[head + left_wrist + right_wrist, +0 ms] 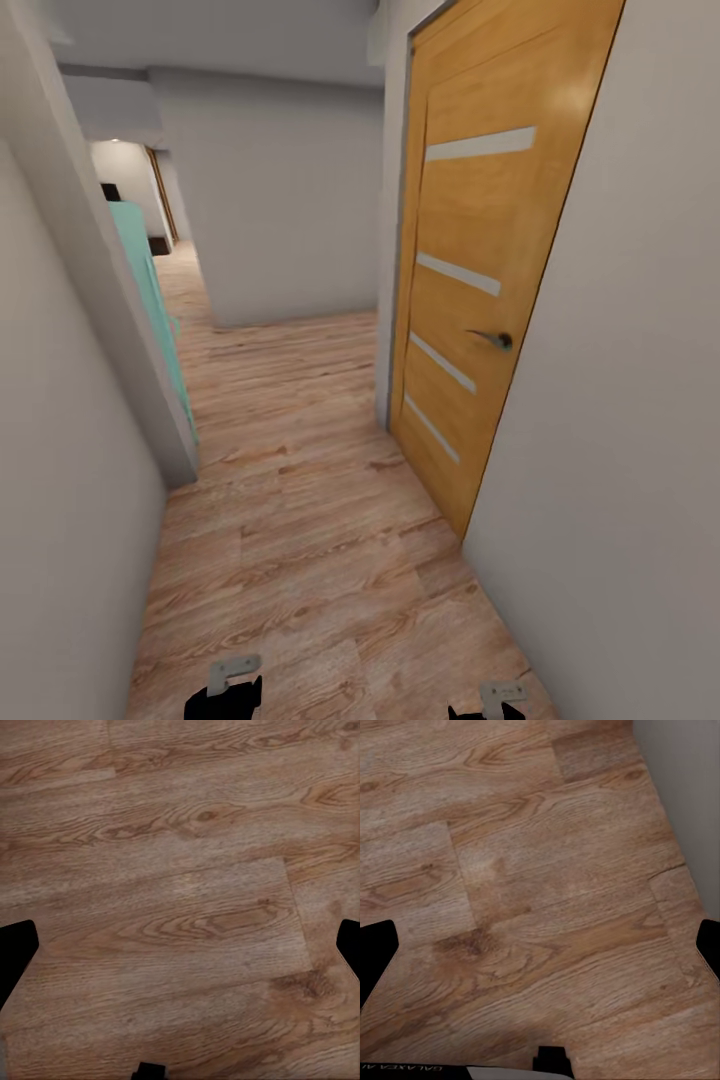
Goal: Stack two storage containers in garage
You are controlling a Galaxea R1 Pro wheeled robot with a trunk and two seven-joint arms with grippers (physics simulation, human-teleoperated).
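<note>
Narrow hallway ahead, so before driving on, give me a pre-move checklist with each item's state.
1. Wood-plank floor ahead free of obstacles: ok.
2. Side room from the orange door on the right: ok, it is shut.
3. Teal door on the left jutting into the corridor: cannot tell how far.
4. Left gripper empty: ok, fingers apart over bare floor.
5. Right gripper empty: ok, fingers apart, grey wall near.
6. Storage container aboard: not ok.
</note>
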